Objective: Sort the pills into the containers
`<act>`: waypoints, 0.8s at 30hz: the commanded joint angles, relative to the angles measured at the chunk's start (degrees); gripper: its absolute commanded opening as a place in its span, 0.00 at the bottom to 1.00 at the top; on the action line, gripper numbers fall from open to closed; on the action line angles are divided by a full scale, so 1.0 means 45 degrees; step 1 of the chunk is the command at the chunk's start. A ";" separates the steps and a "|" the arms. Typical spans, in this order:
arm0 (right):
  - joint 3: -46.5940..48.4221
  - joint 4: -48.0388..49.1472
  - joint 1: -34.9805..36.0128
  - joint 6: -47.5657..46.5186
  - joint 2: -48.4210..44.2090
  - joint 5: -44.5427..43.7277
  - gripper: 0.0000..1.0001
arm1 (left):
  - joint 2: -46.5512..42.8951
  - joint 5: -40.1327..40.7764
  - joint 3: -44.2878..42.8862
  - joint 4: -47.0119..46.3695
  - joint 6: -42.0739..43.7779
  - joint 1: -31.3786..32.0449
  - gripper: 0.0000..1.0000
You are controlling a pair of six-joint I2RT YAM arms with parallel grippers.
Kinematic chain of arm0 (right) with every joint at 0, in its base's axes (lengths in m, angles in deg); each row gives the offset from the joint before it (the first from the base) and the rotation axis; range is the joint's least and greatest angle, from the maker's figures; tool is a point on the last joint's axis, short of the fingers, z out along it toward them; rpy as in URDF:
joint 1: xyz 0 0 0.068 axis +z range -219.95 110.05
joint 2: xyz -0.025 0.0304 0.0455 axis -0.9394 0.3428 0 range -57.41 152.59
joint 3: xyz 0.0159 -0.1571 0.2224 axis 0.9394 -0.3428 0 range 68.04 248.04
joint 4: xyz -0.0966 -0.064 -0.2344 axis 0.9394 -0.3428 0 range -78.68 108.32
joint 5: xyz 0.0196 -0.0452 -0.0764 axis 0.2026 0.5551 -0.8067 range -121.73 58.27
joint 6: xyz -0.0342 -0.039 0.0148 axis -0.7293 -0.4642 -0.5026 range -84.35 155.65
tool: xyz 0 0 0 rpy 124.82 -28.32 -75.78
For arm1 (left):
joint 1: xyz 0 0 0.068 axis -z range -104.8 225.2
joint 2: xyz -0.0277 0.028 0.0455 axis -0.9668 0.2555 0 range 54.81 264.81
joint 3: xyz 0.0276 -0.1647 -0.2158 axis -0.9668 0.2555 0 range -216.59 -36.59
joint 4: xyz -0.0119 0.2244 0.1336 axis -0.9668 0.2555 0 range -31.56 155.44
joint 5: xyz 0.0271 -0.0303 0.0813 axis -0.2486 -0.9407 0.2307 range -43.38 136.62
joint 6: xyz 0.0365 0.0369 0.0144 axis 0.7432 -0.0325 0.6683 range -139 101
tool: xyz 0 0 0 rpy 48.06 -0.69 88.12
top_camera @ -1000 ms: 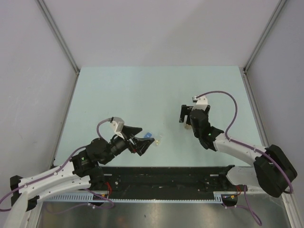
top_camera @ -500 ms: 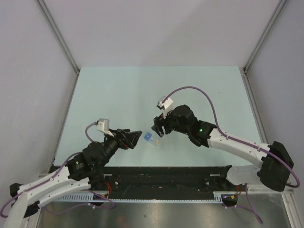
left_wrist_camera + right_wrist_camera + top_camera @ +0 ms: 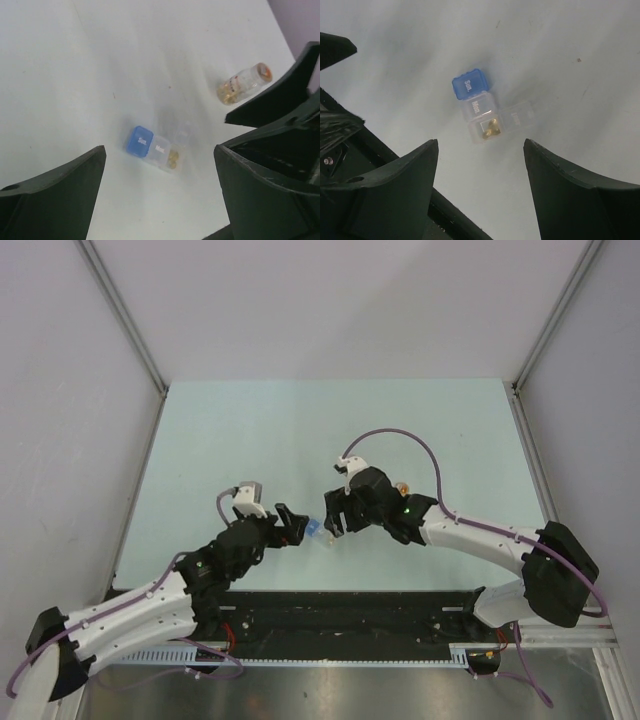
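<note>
A small pill organizer [image 3: 315, 531] lies on the table, with a blue "Sun." lid, a clear "Mon." lid and one open cell. Orange-tan pills [image 3: 173, 157] sit in the open cell and also show in the right wrist view [image 3: 491, 128]. A stubby clear jar [image 3: 403, 487] with orange-tan contents stands upright further right, and also shows in the left wrist view [image 3: 243, 84]. My left gripper [image 3: 297, 524] is open and empty just left of the organizer [image 3: 145, 144]. My right gripper [image 3: 333, 519] is open and empty just right of the organizer [image 3: 475, 100].
The light green table [image 3: 250, 440] ends at grey walls on both sides and at the back. A black rail [image 3: 350, 615] runs along the near edge by the arm bases. The right gripper's fingers [image 3: 280, 95] show at the right of the left wrist view.
My right gripper has swung left from the jar to the organizer, uncovering the jar. My left gripper drew back, then came forward to the organizer's left side.
</note>
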 commanded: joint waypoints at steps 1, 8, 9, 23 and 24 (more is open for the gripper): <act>0.0054 -0.0357 -0.0486 0.1349 -0.0186 -0.0693 0.74 | 0.0709 -0.2304 0.1262 -0.3256 0.0411 -0.1195 0.93; -0.0473 0.0072 -0.1209 0.1896 -0.0304 0.0263 0.69 | 0.2485 -0.4065 0.1617 -0.5309 0.1405 -0.2154 0.86; -0.0531 0.0131 -0.1249 0.1935 -0.0304 0.0362 0.68 | 0.2739 -0.4240 0.1598 -0.5639 0.1503 -0.2174 0.86; -0.1313 0.0366 -0.2031 0.1975 -0.0772 0.1027 0.67 | 0.5885 -0.5043 0.1617 -0.7223 0.1700 -0.2272 0.78; -0.1352 0.0346 -0.2050 0.1936 -0.0773 0.1066 0.66 | 0.6118 -0.5043 0.1617 -0.7282 0.1738 -0.2272 0.77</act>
